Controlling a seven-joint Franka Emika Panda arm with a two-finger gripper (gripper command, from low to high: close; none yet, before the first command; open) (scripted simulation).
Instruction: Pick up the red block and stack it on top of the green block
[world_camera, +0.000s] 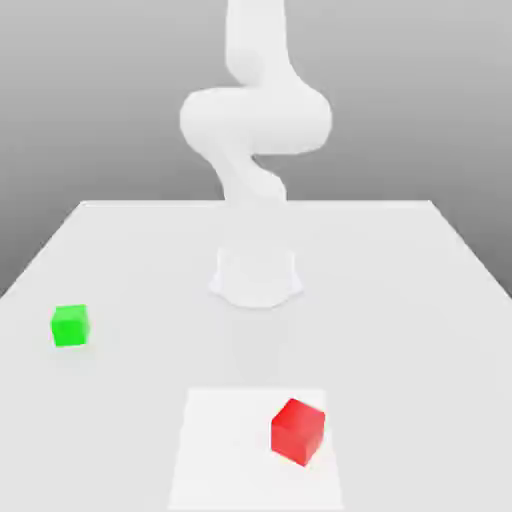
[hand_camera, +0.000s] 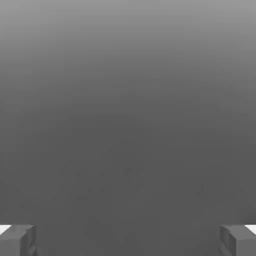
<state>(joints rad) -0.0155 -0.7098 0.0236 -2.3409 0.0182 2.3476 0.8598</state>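
Note:
The red block (world_camera: 298, 431) sits near the front of the table, on the right part of a paler square patch (world_camera: 225, 450). The green block (world_camera: 69, 326) rests on the table at the exterior view's left, well apart from the red one. In the hand view my gripper (hand_camera: 128, 241) is open: its two grey fingertips (hand_camera: 17, 240) stand far apart with nothing between them, against a plain grey background. Neither block lies between them.
The white arm (world_camera: 255, 125) rises folded above its round base (world_camera: 256, 276) at the middle of the white table (world_camera: 400, 300), behind both blocks. The table's far edge runs across the back and its side edges slant outward toward the front.

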